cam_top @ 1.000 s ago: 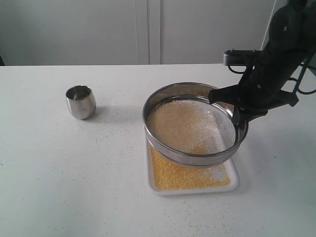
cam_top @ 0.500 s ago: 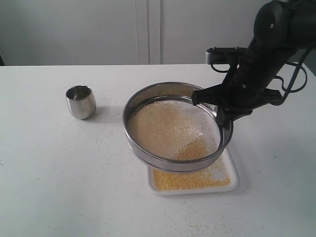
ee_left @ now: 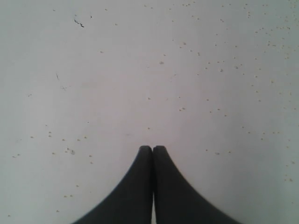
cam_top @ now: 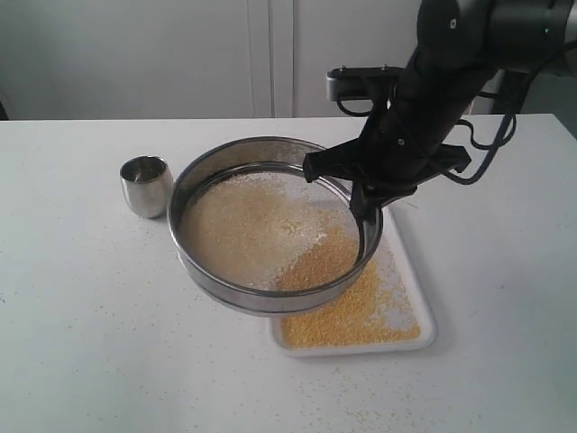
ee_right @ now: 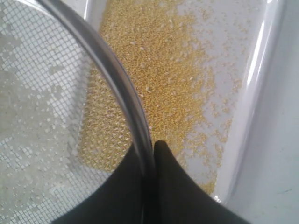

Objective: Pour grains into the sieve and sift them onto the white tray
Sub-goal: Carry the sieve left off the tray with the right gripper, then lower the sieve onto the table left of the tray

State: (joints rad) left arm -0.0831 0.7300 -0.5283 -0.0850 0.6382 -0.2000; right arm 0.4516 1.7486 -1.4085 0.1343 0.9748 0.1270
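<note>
Sieve mid-frame, roughly level, mouth up. It is round, so no long axis, and it sits mostly left of the tray. Tray lies lower right, long axis near-vertical in frame. Grains lie inside the sieve. Best to centre it over the tray and use short, level shakes. Right gripper clamped on the rim; left gripper closed, empty.

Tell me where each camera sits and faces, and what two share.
Exterior view: off the arms, looking down at the wide round steel mesh sieve, flat white rectangular tray and small steel cup; right gripper shows.
Left wrist view: on that wrist, facing down at speckled white tabletop; shut left gripper shows.
Right wrist view: on that wrist, facing down past the right gripper, shut on the sieve rim, onto golden-yellow grains in the tray.
Shared by exterior and right wrist: sieve, tray, grains.
</note>
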